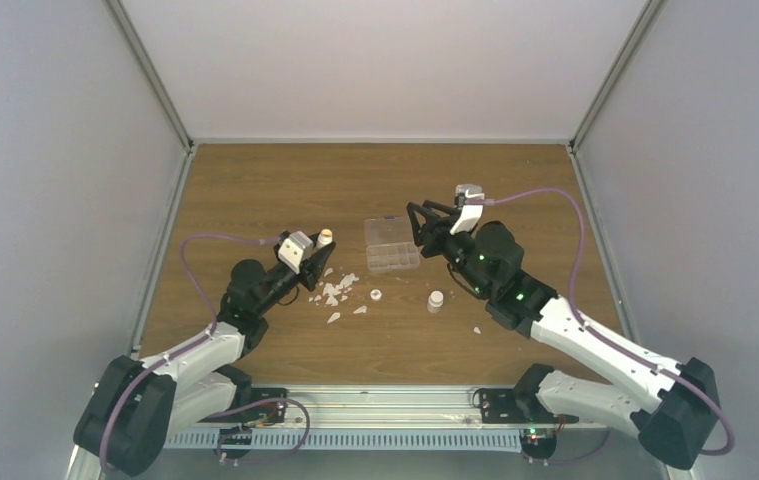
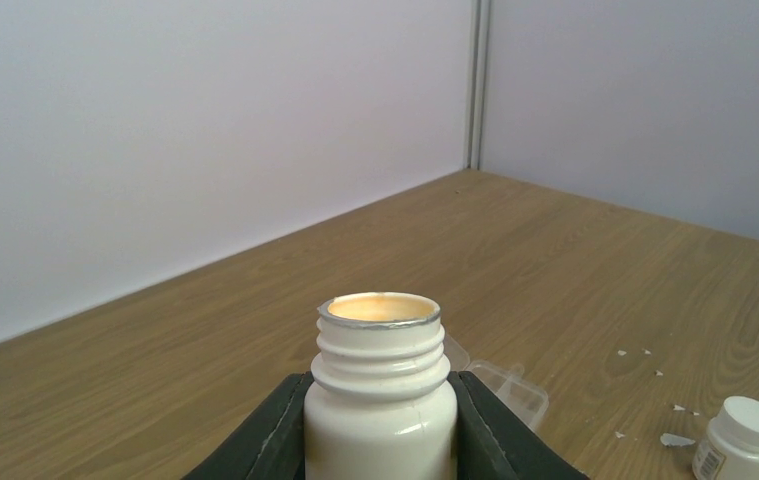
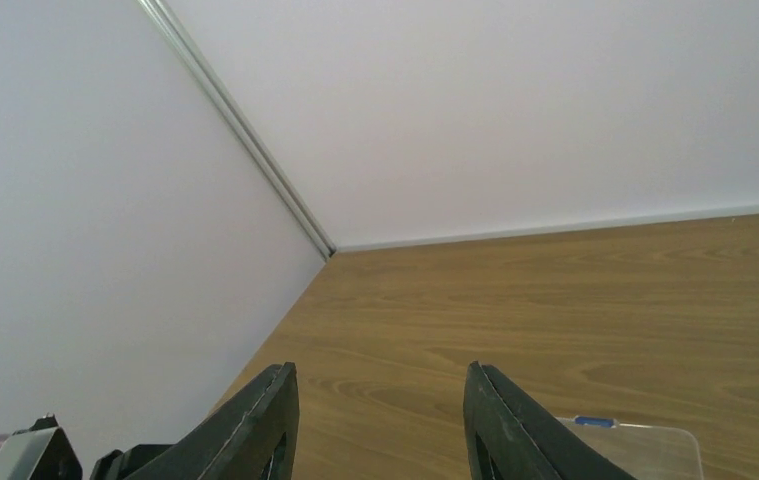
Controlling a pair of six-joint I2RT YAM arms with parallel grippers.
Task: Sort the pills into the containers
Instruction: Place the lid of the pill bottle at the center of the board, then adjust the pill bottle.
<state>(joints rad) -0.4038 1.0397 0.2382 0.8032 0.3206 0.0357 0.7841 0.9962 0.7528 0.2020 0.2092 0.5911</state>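
On the desk point(image 1: 355, 180), your left pincer point(image 1: 317, 255) is closed snugly round the body of an open bottle point(image 2: 380, 400), upright and lifted, at about 9 o'clock from the clear compartment box point(image 1: 391, 245) near the middle. Your right pincer point(image 1: 423, 225) hangs at the box's 3 o'clock with its jaws spread as wide as they go and nothing between them. From the right wrist, only a corner of the box shows, below and at 4 o'clock of the fingers. A capped bottle point(image 1: 436, 301) stands at the box's 5 o'clock, a loose cap point(image 1: 376, 295) lies near its 7 o'clock, and white flakes point(image 1: 335, 290) are scattered at its 8 o'clock, under your left arm. The pills cannot be made out singly; an orange glow in the open bottle's mouth suggests they are inside. The step in hand looks like pouring. Carry the bottle toward 3 o'clock until its mouth is over one compartment, bring it low, then tip slowly so the grains trickle rather than bounce out. Consider resting the right pincer on the box's far edge, since it is light and may skid. Steer clear of the flakes.
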